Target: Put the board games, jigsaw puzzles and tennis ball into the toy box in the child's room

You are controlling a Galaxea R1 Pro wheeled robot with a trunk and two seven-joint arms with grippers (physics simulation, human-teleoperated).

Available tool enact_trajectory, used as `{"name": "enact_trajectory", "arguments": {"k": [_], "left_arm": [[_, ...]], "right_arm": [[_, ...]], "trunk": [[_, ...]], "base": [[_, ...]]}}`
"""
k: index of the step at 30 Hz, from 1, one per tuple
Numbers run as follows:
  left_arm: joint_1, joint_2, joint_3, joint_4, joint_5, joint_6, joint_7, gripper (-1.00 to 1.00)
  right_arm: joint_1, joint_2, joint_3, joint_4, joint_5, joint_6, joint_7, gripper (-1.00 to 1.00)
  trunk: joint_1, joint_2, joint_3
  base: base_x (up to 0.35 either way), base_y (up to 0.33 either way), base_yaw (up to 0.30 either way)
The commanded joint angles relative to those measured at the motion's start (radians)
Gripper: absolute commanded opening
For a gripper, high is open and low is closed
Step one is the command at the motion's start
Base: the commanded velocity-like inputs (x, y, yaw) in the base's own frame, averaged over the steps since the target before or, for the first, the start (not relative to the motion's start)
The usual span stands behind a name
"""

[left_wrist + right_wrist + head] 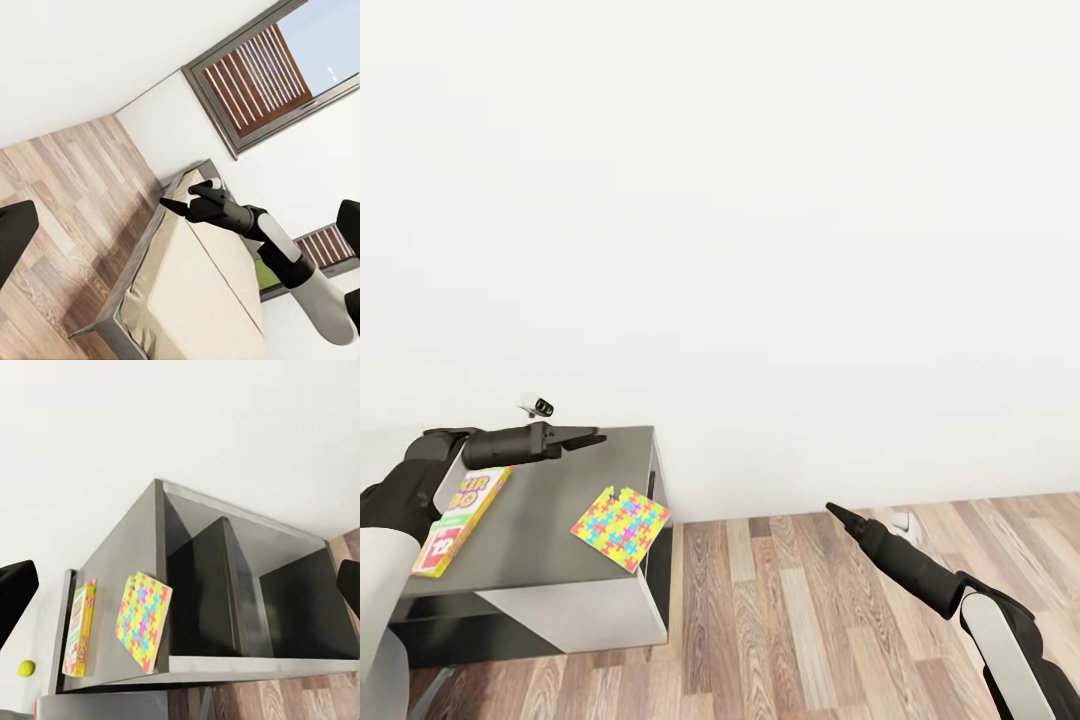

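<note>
On the table's (540, 520) dark cabinet top lie a white and green board game (460, 520) and a multicoloured jigsaw puzzle (620, 528), whose corner overhangs the right edge. My left gripper (595, 437) hovers open over the back of the top, above and behind both. My right gripper (832, 510) hangs open over the floor, right of the cabinet. The right wrist view has the board game (79, 626), the jigsaw puzzle (142, 619) and the tennis ball (27, 667) on a pale surface beyond. The bed (202, 285) lies behind my right gripper (166, 202). The toy box is out of view.
A white wall (760, 250) stands right behind the cabinet. Its side facing the right wrist camera has open dark compartments (247, 600). Wood-plank floor (810, 620) stretches to the right. A dark-framed window (262, 75) sits in the wall above the bed.
</note>
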Motion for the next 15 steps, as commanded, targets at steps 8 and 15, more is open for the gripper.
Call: {"name": "enact_trajectory", "arguments": {"k": [8,15], "left_arm": [[0.0,0.0,-0.001,0.0,0.001,0.011,-0.003,1.0],[-0.001,0.001,-0.001,0.0,0.002,0.011,-0.003,1.0]], "right_arm": [[-0.001,0.001,-0.002,0.0,0.002,0.006,0.002,1.0],[0.0,0.001,0.0,0.0,0.003,0.006,0.002,1.0]], "trunk": [[0.001,-0.002,0.011],[0.001,-0.002,0.023]], "base": [[0.0,0.0,0.0],[0.0,0.0,0.0]]}}
